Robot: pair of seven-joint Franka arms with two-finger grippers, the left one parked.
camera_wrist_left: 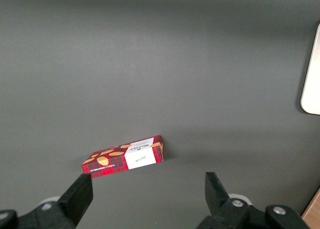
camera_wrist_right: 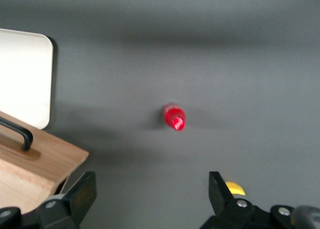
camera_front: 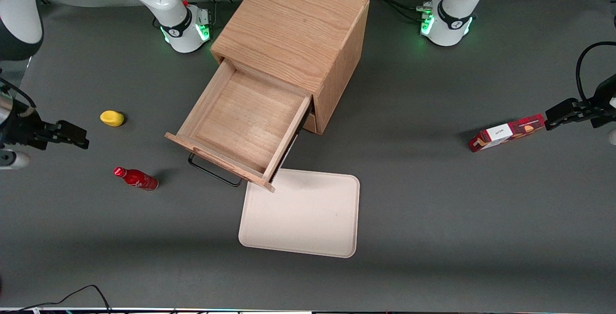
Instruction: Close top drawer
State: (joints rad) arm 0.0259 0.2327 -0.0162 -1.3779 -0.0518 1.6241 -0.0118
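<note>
The wooden cabinet stands at the middle of the table. Its top drawer is pulled far out toward the front camera, its shallow tray bare, its thin black wire handle on the front panel. A corner of the drawer front and the handle show in the right wrist view. My right gripper is open and empty, above the table toward the working arm's end, well apart from the drawer; its fingers frame bare table. The lower drawer is hidden under the top one.
A red bottle stands on the table, also in the right wrist view. A yellow object lies between gripper and drawer. A white tray lies in front of the drawer. A red box lies toward the parked arm's end.
</note>
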